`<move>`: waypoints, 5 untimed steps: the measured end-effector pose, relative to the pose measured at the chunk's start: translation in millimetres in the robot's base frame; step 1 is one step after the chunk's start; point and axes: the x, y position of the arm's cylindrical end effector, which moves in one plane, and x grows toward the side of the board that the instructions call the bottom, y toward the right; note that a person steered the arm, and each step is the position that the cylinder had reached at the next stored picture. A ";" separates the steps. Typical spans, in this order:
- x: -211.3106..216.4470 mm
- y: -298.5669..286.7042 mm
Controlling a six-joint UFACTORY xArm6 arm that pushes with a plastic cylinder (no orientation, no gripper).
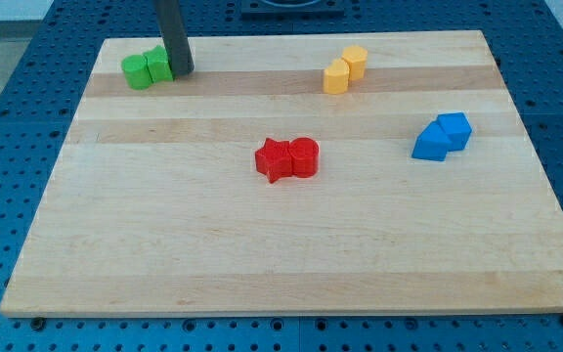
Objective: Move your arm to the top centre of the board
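My tip (183, 71) rests on the board (262, 235) near its top-left corner, touching or just beside the right side of the green blocks (147, 68). The rod carries no fingers, so there is nothing to spread or pinch. The target, top centre, lies to the view's right. Risk as I judge it: overshooting along the top edge would strike the yellow blocks (345, 68). The red blocks (287, 158) and blue blocks (442, 136) sit well clear.
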 end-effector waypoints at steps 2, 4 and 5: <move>0.0 110.9; -48.7 110.9; -51.1 111.5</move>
